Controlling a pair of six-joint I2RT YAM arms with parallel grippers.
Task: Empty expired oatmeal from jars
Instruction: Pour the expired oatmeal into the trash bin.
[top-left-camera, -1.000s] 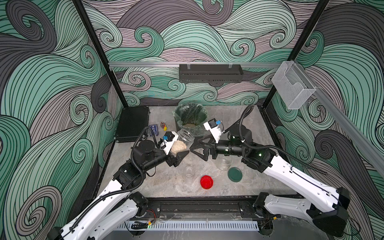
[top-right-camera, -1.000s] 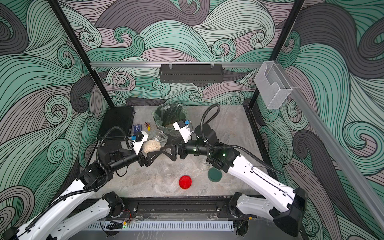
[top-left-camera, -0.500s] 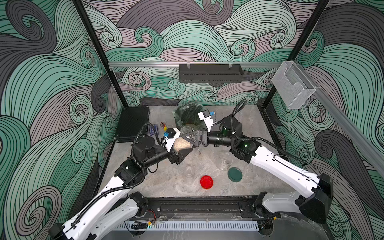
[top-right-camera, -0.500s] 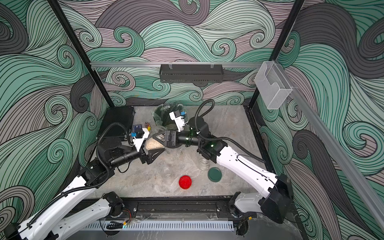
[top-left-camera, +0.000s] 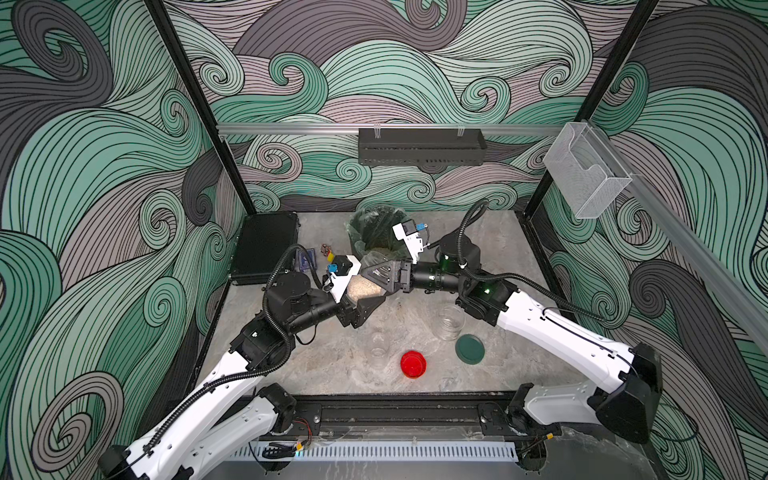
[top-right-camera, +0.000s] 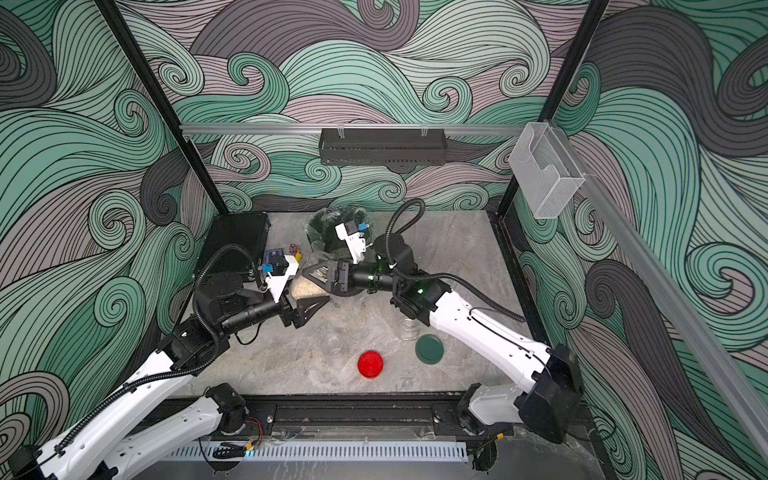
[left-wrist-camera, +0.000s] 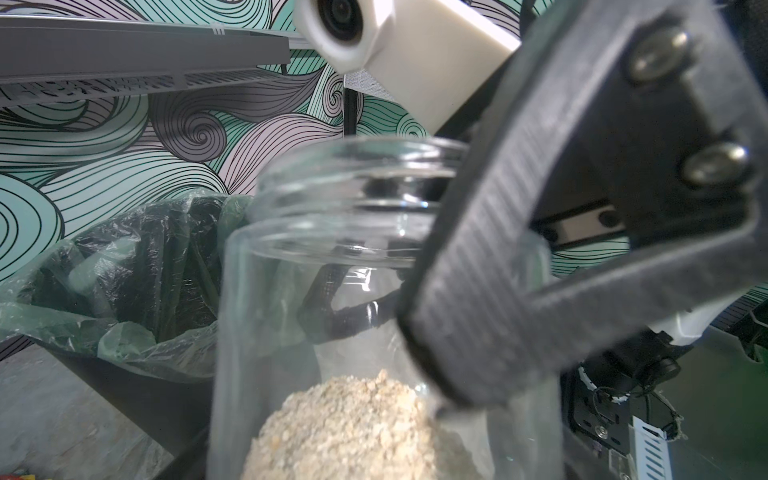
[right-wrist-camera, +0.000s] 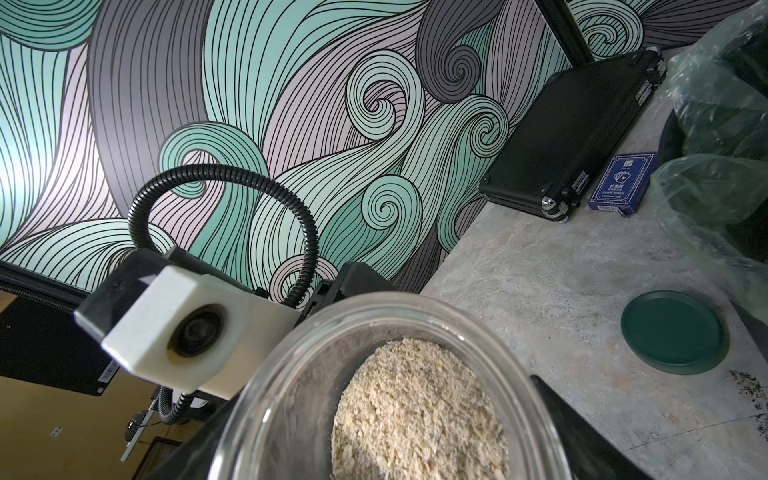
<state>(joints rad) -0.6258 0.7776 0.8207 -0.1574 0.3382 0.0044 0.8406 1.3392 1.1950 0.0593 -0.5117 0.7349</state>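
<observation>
The right gripper has swung in to straddle the last jar of oatmeal, which is clamped in the left gripper; whether the right one grips it is unclear, and two other jars stand empty.

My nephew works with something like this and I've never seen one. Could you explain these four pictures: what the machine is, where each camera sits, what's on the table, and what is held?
These are two robot arms mounted at the front edge of a table, each ending in a claw. Two pictures look down from overhead, like a pair of eyes; the other two come from cameras on the arms' wrists. The left claw grips an open glass jar of oatmeal near the lined bin. The right claw has its fingers either side of that jar; whether it squeezes, I cannot tell. On the table: a wide empty jar, a small empty jar, a red lid, a green lid, a black case and a blue card box.
</observation>
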